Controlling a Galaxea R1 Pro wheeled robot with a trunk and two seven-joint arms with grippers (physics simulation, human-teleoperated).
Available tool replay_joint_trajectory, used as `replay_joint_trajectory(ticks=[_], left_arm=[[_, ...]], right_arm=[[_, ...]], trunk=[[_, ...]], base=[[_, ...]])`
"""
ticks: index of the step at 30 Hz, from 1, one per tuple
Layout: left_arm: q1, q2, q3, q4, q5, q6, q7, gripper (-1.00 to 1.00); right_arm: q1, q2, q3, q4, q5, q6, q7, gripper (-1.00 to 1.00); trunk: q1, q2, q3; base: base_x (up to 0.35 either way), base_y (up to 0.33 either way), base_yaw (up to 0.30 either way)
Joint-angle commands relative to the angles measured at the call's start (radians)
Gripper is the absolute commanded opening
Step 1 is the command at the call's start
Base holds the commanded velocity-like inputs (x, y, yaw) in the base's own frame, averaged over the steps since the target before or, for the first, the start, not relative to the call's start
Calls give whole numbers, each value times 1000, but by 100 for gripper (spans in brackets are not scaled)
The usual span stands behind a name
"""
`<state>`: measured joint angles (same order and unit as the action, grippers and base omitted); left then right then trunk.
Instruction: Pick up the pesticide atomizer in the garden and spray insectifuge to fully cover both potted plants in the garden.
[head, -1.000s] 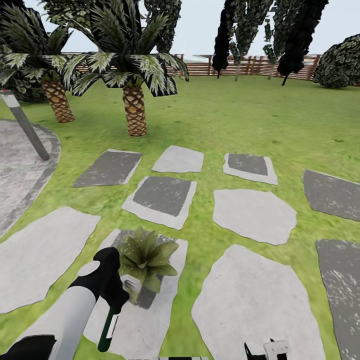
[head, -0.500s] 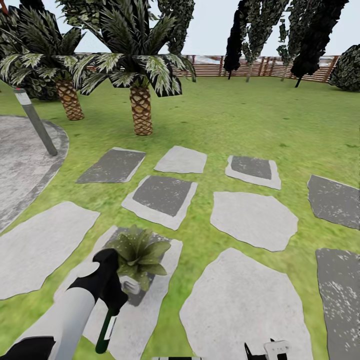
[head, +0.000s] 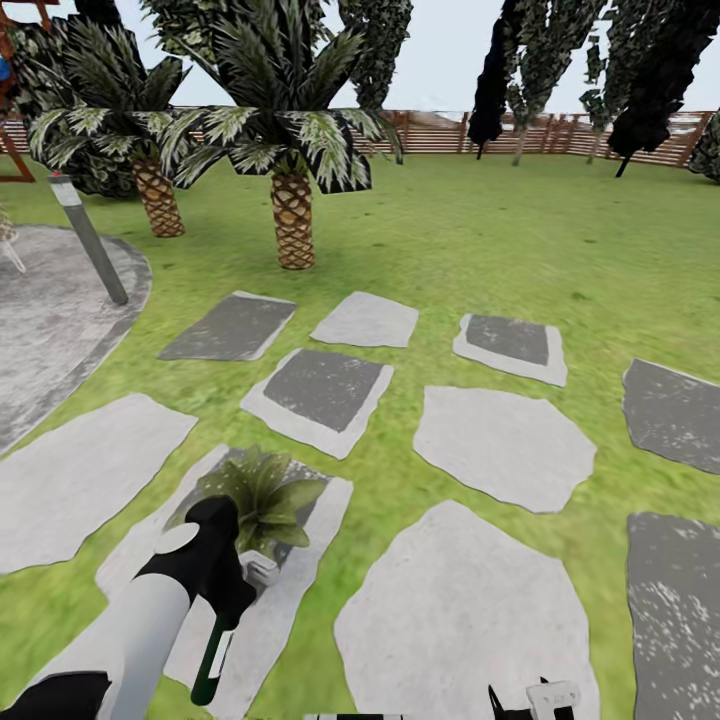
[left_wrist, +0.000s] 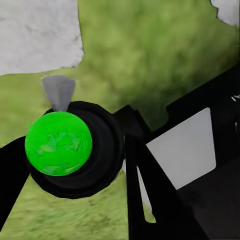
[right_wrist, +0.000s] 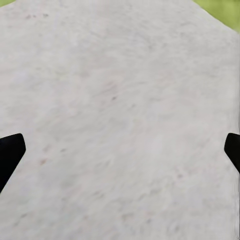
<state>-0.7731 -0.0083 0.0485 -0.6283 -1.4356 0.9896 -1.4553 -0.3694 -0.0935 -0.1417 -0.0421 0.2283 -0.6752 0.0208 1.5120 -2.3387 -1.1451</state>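
Your main risk here was spraying wide. The pesticide atomizer (head: 214, 650) hung from your left hand (head: 225, 585) with its dark body and white stripe pointing down toward the stepping slab (head: 265, 620), and a white part of the gripper sat just beside the near leaves of the potted plant (head: 255, 495). From the head view I could not tell which way the nozzle faced, so a squeeze might have wetted the slab or the lawn (head: 470, 250) and left the rosette partly bare. The arm also crowded the plant closely; a careless swing could have knocked the leaves or tipped the pot, which was hidden behind the hand.

Your left hand was closed around the atomizer near its neck; in the wrist view a bright green round shape (left_wrist: 58, 143) sat in a black ring between the fingers, and I could not tell what it was. Your right hand (right_wrist: 120, 155) was spread wide and held nothing, its tips (right_wrist: 10, 155) framing bare pale slab.

I saw one potted plant; a second was not to be found here.
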Motion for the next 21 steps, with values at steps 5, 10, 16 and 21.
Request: replay_joint_trajectory(ticks=[5,10,16,21], left_arm=[[-3,-1,4,-1,-9,11,-6,-100],[-3,-1,4,-1,-9,12,-5,-100],[-3,0,4,-1,-9,12,-5,-100],[-3,-1,4,-2,-9,12,-3,-100]], right_arm=[[0,0,-9,0,8,-2,2,100],[0,0,-9,1,8,-3,2,100],[-1,0,-9,1,8,-2,2,100],[0,0,-9,1,9,-3,2,100]], trunk=[[0,0,-1],[0,0,-1],[0,0,-1],[0,0,-1]], base=[[29,-272,277],[117,-271,278],[154,-264,277],[179,-245,254]])
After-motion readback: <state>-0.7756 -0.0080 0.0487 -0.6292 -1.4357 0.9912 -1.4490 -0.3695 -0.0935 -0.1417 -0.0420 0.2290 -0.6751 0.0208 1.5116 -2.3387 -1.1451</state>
